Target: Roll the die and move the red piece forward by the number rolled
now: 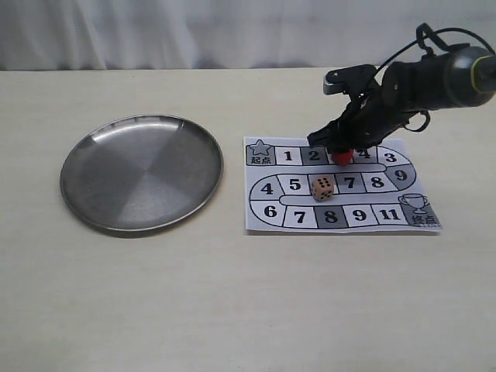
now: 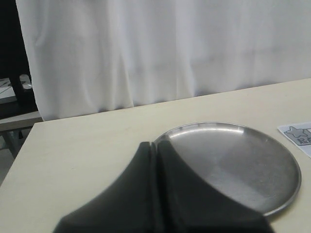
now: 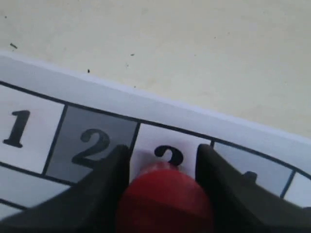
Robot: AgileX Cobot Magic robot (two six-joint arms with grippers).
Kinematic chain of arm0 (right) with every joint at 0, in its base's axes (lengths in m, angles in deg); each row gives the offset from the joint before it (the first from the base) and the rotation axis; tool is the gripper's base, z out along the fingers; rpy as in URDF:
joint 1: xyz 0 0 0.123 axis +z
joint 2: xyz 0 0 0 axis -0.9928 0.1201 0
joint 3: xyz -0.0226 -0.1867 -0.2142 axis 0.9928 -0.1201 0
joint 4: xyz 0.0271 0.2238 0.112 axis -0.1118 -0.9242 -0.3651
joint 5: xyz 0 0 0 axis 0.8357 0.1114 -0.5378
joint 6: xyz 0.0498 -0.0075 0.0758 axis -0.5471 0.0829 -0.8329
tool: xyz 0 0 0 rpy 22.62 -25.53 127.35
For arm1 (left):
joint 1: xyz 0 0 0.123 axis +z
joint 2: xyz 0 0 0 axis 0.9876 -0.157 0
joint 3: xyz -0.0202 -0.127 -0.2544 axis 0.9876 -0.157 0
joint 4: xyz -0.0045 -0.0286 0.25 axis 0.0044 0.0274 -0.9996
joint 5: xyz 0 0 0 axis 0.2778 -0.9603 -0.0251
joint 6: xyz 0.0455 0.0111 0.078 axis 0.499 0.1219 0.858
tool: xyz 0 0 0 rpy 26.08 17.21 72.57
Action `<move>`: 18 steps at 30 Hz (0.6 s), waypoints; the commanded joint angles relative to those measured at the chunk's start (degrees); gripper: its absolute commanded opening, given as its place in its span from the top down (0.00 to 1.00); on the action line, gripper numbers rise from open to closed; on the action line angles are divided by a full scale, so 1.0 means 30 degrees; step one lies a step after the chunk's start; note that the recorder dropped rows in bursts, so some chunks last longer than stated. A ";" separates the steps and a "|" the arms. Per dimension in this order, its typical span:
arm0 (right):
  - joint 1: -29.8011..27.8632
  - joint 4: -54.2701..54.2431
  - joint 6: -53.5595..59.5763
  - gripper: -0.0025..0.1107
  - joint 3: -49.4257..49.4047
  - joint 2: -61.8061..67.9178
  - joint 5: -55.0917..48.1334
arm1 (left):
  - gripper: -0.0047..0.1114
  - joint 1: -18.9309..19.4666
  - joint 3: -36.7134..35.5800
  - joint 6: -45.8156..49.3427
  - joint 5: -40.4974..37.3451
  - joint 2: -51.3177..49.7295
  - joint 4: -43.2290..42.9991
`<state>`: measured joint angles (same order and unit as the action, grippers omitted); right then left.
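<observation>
**Right gripper clamped on the red piece at square 3; die rests on the board**

A pale, wood-toned surface [image 1: 232, 310] fills the exterior view, with a white curtain [image 2: 170, 53] hanging behind its far edge. On the left half lies a round metal plate [image 1: 139, 174], shallow and shiny, with nothing in it.

Just beside the plate on the right, but not touching it, lies the printed game board [image 1: 267, 221]. It is a white paper sheet with a winding track of numbered squares, a star in its far-left corner and a trophy in its near-right corner.

The right arm reaches in from the upper right, and the right gripper [image 1: 341, 149] points down over the board's far row. The right wrist view shows its two dark fingers [image 3: 97, 189] pressed against either side of the red piece [image 3: 165, 194], clamped on it. The piece sits at the square marked 3, between squares 2 and 4. Whether its base touches the paper cannot be told.

The left gripper [image 2: 154, 144] shows only in its own wrist view. Its fingers are closed together with a thin seam between them, and it holds nothing, well above the table.

The die [image 1: 322, 188] rests on the board's middle row, between squares 5 and 7, apart from the red piece [image 1: 341, 157] and free of both grippers. One visible face shows what looks like six dark pips.
</observation>
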<state>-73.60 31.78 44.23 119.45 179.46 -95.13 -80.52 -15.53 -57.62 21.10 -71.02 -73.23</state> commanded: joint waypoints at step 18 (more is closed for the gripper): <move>-0.1881 0.0760 -0.1030 0.81 -0.2325 -0.1887 0.2642 | 0.96 -0.0160 -0.0033 -0.0017 0.0173 0.0019 0.0033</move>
<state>-78.41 34.00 42.02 113.14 172.26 -89.85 -80.52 -15.53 -57.62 21.10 -71.02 -73.23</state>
